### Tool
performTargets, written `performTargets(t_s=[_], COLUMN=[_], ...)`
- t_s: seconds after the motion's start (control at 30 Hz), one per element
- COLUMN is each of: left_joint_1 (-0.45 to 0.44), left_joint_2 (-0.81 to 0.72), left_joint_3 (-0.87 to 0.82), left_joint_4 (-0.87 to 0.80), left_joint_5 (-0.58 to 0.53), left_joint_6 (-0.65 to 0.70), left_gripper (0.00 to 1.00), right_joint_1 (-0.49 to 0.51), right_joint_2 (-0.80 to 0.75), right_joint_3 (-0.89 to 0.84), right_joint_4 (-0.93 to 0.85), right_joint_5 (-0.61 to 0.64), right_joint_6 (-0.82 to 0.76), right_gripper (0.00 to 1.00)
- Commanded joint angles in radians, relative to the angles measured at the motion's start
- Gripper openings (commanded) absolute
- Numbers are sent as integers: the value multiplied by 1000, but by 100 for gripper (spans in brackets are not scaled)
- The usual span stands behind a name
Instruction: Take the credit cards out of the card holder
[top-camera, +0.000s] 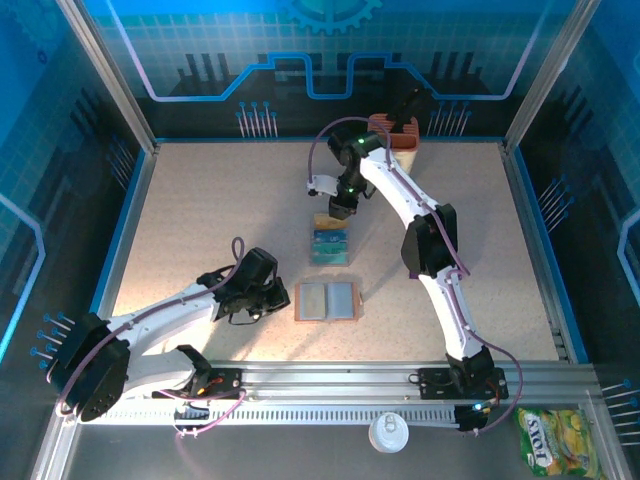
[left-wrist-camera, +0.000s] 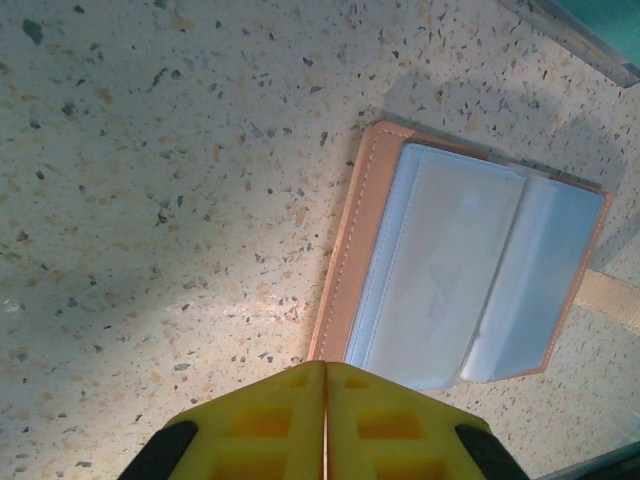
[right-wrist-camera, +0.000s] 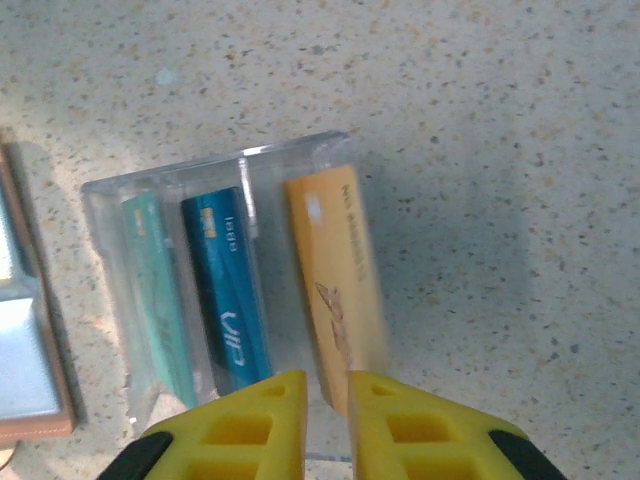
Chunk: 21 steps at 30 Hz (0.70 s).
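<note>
The card holder (top-camera: 326, 301) lies open flat close to the middle of the near edge of the counter (top-camera: 200, 220), grey-blue pockets up. Its long axis runs parallel to that edge and its fold points toward the far edge. The credit cards (right-wrist-camera: 228, 290) sit apart from it in a clear tray (right-wrist-camera: 200, 165) just beyond, toward the counter's centre. The teal card (right-wrist-camera: 155, 290) is nearest the holder, then blue, then the orange card (right-wrist-camera: 335, 270), and their long axes are parallel to the near edge. The left fingers (left-wrist-camera: 270, 425) are clenched tip to tip, just off the holder's left edge. The right fingers (right-wrist-camera: 250, 425) are released, parted by a narrow gap over the orange card's end.
</note>
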Motion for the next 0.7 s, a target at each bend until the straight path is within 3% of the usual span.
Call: performTargets(t_s=[0.0,0.27,0.67], left_joint_1=[11,11,10], left_joint_2=[11,11,-1], left_joint_3=[-7,-11,-30], left_joint_4=[-4,4,13], left_joint_5=[6,9,8], left_joint_6=[0,-3,-12], left_gripper=[9,9,9], right_joint_1=[-1,-4,6], right_joint_2=[-39,-125,-118], right_joint_3=[-25,-166,-246], right_joint_4=[77,270,322], right_joint_5=[38,70,60], right_joint_6=[49,120,152], right_gripper=[20,21,25])
